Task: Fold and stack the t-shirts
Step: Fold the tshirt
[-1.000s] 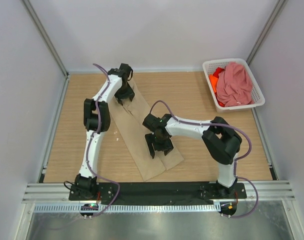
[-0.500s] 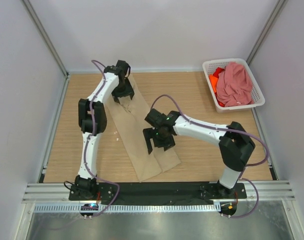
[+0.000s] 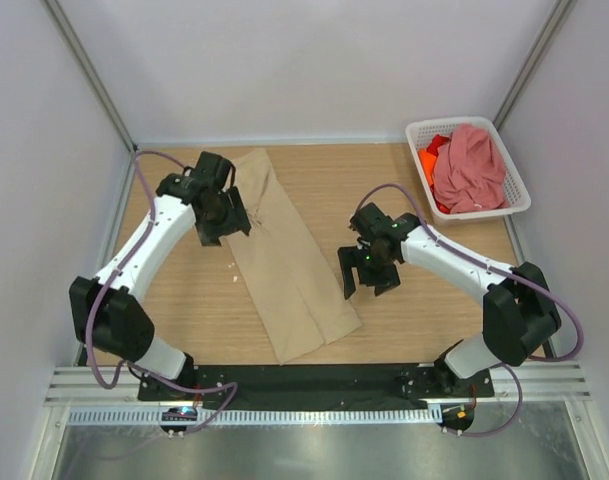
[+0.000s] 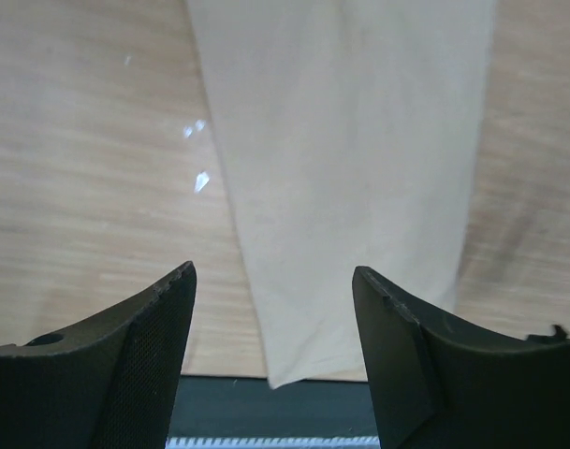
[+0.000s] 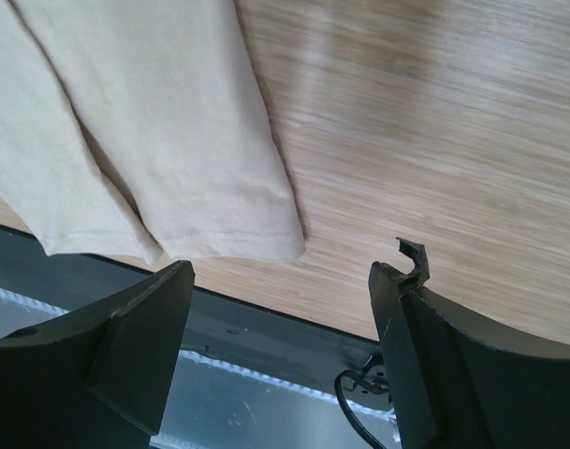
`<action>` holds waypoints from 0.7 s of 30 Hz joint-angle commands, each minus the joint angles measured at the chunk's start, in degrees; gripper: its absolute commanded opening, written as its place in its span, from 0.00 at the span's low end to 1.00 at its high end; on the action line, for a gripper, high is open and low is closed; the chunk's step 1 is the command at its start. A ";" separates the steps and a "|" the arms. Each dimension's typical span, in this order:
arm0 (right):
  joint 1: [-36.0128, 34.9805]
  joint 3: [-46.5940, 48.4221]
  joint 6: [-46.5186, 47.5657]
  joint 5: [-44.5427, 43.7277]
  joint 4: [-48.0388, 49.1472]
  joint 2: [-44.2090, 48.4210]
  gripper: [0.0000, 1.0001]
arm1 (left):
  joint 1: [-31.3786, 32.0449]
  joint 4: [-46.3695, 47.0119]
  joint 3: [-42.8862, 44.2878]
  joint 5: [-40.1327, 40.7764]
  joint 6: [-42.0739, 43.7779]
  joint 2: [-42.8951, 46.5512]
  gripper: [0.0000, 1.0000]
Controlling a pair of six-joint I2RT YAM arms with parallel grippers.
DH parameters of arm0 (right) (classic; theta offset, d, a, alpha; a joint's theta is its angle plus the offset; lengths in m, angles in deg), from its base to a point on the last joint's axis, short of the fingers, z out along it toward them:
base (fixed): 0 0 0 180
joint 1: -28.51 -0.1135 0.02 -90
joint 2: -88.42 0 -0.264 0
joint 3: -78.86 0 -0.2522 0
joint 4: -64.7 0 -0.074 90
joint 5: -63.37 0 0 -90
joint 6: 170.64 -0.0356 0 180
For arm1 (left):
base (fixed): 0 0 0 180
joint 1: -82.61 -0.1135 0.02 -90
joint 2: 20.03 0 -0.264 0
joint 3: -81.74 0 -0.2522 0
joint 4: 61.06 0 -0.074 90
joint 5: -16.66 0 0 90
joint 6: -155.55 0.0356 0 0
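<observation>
The left arm [image 3: 149, 235] is stretched up from its base at the near edge, bowed out to the left and bent inward at the elbow, with the wrist pointed down at the surface [image 3: 204, 310]. The left jaws are held apart, with nothing between them. The right arm [image 3: 449, 262] is bowed out to the right and reached inward toward the middle. The right jaws are spread wide and empty.
</observation>
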 commanded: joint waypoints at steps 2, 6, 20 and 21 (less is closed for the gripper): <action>-0.42 3.29 3.72 2.93 -0.92 -0.37 0.84 | -0.66 6.08 -4.74 0.86 0.07 -0.79 0.70; -3.22 6.11 3.64 1.09 -1.54 -2.40 0.86 | -0.74 7.49 5.71 4.73 3.49 -11.41 0.71; -14.74 34.92 2.76 -5.94 -6.09 -30.42 0.95 | -8.30 0.91 46.50 2.64 7.11 -50.63 0.69; -14.83 36.68 2.58 -5.86 -6.37 -32.96 0.95 | -8.30 0.47 48.52 2.54 7.20 -52.04 0.68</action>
